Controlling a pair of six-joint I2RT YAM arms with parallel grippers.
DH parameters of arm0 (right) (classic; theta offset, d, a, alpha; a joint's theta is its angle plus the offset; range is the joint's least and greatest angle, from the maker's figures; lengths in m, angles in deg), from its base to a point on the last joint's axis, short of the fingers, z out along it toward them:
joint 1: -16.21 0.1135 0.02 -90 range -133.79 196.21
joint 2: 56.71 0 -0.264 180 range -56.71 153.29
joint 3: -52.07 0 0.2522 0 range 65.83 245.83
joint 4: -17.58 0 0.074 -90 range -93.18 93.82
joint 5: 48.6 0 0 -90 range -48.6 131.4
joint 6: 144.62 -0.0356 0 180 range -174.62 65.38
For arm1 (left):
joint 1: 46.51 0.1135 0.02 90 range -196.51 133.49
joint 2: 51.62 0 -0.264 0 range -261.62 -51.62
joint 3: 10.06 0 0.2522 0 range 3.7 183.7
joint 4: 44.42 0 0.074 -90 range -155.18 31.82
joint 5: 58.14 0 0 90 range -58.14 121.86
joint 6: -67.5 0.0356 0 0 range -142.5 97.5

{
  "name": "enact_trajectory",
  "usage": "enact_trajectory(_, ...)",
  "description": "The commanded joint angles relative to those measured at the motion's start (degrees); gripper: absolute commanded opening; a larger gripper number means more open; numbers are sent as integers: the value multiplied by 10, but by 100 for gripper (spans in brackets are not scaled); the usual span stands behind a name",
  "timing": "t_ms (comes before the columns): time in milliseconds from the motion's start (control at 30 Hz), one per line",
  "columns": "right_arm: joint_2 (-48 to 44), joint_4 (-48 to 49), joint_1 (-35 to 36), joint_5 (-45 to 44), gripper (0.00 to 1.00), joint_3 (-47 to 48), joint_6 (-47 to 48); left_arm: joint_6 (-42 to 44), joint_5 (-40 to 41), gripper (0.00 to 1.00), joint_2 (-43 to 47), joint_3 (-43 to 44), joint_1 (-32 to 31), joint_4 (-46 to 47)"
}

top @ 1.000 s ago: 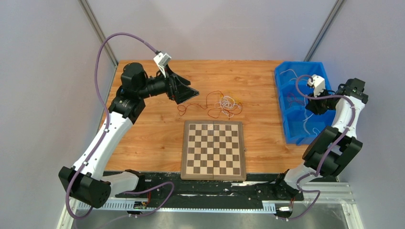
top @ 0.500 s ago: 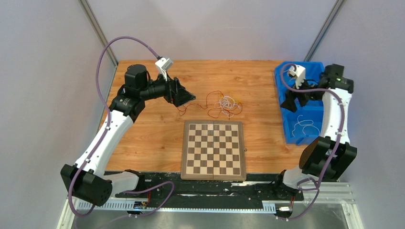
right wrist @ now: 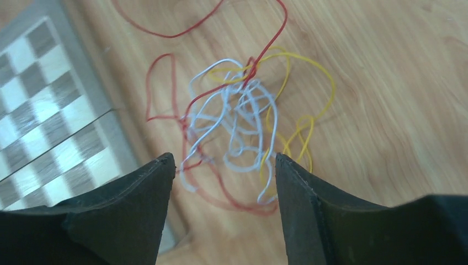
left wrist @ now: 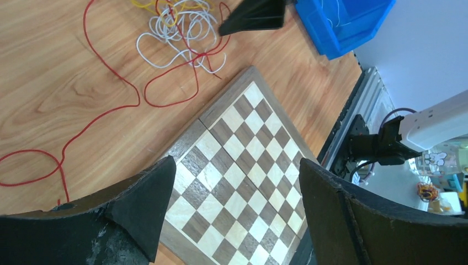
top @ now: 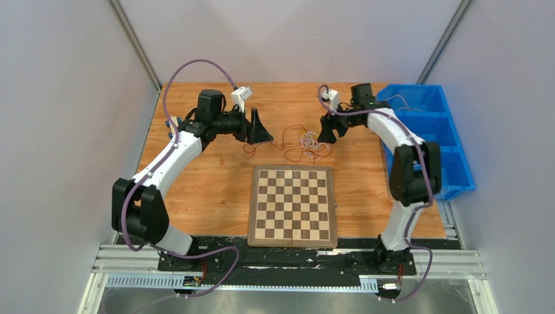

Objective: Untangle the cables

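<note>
One cable tangle (top: 307,145), one chessboard (top: 292,205), one blue bin (top: 466,152), two tools (top: 264,131) (top: 327,131).

You had plain grey-lilac walls (top: 59,98) on three sides, metal posts (top: 134,42) in the back corners, wooden table (top: 209,190) evenly lit, aluminium rails (top: 294,283) along your near edge.

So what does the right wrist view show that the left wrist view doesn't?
Right wrist only: the full loops of the yellow wire, and how wide the right pincer stands open. Left wrist only: the blue bin, the long red strand trailing across the wooden table, the open left pincer. Both: the white-and-red tangle, the chessboard, that table.
</note>
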Motion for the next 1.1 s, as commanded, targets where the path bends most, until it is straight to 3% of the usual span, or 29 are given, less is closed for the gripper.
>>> enact_trajectory(0,82,55,20,-37,61,77,-20,15,-25,89,-31,43,2,8)
enact_trajectory(33,97,55,25,-41,55,84,-14,18,-25,88,-36,46,3,5)
enact_trajectory(133,106,54,30,-28,14,94,-11,22,-30,81,-57,60,10,-4)
enact_trajectory(200,83,55,30,17,0,89,-15,28,-34,76,-59,64,14,-7)
enact_trajectory(400,-20,57,53,144,0,59,-16,80,-66,59,-36,50,17,30)
enact_trajectory(633,-105,56,120,117,0,4,79,101,-89,45,-46,86,17,41)
enact_trajectory(833,-142,58,159,52,0,-22,149,59,-118,54,-31,88,23,80)
enact_trajectory(1067,-151,60,175,27,0,-23,175,-49,-120,65,5,39,51,168)
